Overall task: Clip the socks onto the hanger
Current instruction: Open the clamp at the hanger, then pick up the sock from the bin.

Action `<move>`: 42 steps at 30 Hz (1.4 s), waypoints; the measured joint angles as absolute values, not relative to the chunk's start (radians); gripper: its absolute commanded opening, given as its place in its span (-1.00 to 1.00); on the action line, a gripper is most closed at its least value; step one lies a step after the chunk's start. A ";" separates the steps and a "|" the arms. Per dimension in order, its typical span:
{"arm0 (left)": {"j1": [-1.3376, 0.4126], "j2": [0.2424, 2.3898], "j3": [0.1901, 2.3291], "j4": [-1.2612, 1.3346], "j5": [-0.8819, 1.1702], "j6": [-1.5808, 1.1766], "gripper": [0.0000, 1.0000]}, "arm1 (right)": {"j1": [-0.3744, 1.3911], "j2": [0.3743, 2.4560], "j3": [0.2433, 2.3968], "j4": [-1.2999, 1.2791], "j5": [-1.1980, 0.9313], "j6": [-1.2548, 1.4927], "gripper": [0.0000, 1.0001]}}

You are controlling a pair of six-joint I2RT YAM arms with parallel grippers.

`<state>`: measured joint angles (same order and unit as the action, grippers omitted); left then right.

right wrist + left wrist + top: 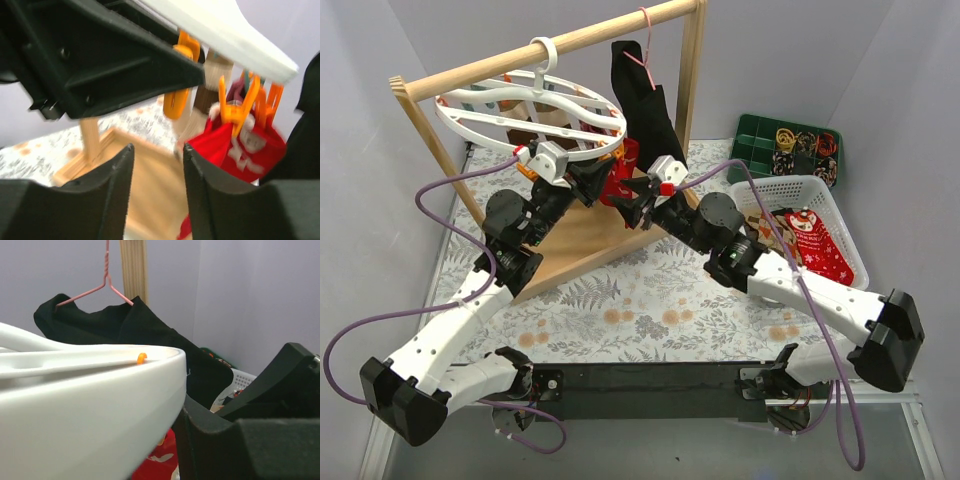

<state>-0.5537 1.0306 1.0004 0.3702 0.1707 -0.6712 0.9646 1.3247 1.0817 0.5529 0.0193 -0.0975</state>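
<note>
At the far right of the counter (640, 300), which was covered by a leaf-and-flower cloth, a white plastic lattice basket (775, 187) held a red Christmas-print sock (817, 245) lying lengthwise. A darker patterned sock (767, 228) lay beside it on the left. Behind the basket stood a green plastic compartment tray (750, 150). Its cells held small loops (785, 137) in yellow, red and black, too small to identify.

The round white plastic hanger (530, 115) hung by its hook from the wooden rail (570, 40) near the rail's middle. A second red sock (240, 150) hung below the ring's right side, pinched at its top in an orange clip (234, 110), and other orange clips dangled beside it. To the right, a black garment (645, 100) hung on a thin pink wire hanger (102, 282) from the same rail.

The left hand (585, 182) was up against the ring's near right edge. In the wrist view the white ring lay against 1 black finger (240, 440), but whether it was clamped could not be told. The right hand (157, 155) was just right of the hanging sock, its 2 fingers parted by a modest gap with nothing between them.
</note>
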 measured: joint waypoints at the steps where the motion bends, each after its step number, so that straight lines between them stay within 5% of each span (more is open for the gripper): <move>1: -0.554 1.031 0.995 0.373 0.162 -0.679 -1.00 | 0.965 1.304 1.081 0.502 0.019 -0.081 0.18; 12: -0.554 1.014 0.952 0.376 0.056 -0.820 -1.00 | 0.916 1.141 1.126 -0.073 0.113 0.027 0.50; 21: -0.554 1.003 0.952 0.339 -0.012 -0.927 -1.00 | 0.579 1.076 1.155 -0.454 0.126 0.112 0.53; 31: -0.554 1.005 0.968 0.298 -0.059 -0.984 -1.00 | 0.180 1.109 1.097 -0.604 0.094 0.109 0.33; 42: -0.554 1.025 1.019 0.243 -0.075 -1.018 -1.00 | -0.055 1.439 1.175 -0.572 0.080 0.100 0.05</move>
<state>-0.5537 1.0252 1.0195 0.2432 -0.0753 -1.0183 -0.0551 1.4387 1.1748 -0.5724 0.0799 0.0998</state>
